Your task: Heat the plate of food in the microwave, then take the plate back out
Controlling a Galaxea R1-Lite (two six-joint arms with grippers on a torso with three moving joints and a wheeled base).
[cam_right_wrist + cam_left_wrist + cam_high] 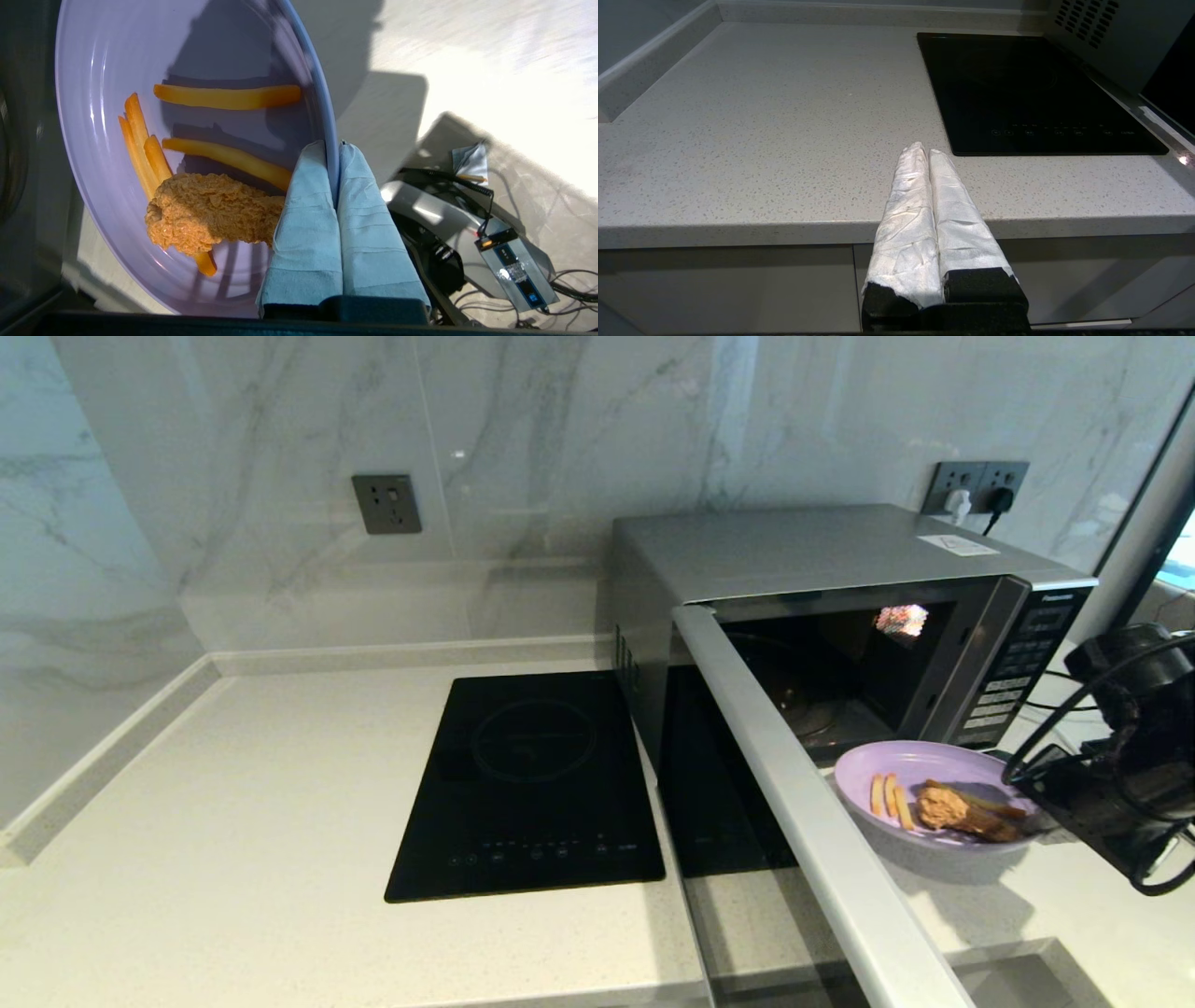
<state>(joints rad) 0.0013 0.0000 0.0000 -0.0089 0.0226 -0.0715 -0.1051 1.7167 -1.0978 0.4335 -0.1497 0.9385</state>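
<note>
The lilac plate of food (934,779) hangs just in front of the open microwave (840,579), a little above the counter, with fry sticks and a brown crumbed piece on it. My right gripper (332,145) is shut on the plate's rim (330,140), one blue-wrapped finger inside and one outside; in the head view only its black body shows at the plate's right edge. The microwave door (794,784) is swung wide open toward me and the cavity is dark. My left gripper (928,150) is shut and empty, parked over the counter's front edge.
A flat black induction hob (532,784) lies on the counter left of the microwave. Pale speckled counter (233,821) spreads to its left, bounded by marble walls. Cables and a small grey box (514,266) lie below to the right of the plate.
</note>
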